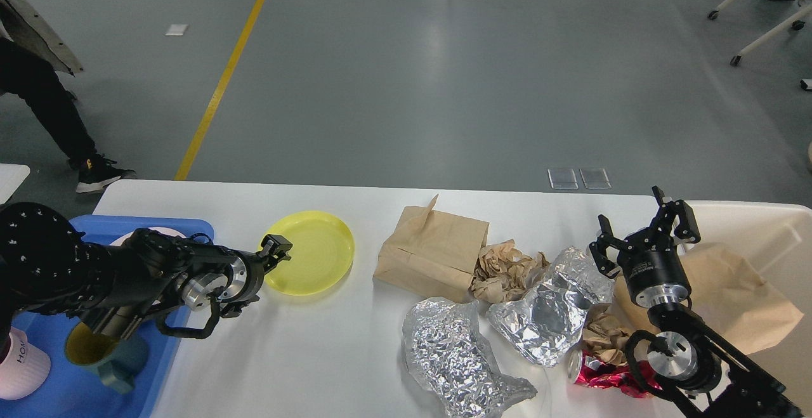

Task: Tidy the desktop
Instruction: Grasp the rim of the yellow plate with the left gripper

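Observation:
The white desktop point(317, 354) holds a yellow plate point(314, 252), a brown paper bag point(431, 253), a ball of crumpled brown paper point(504, 269), two crumpled foil sheets point(552, 307) point(457, 354) and a crushed red can point(602, 373). My left gripper point(263, 275) is low at the plate's left rim with its fingers spread; one finger point(277, 247) lies over the rim. My right gripper point(642, 226) is open and empty, raised above the right foil sheet.
A blue tray point(158, 224) at the left holds a pale plate point(136, 235), mostly hidden by my arm, a teal mug point(104, 354) and a pink mug point(19, 358). A cream bin point(767, 221) at the right holds a brown bag point(736, 297). A person's leg point(44, 110) is at far left.

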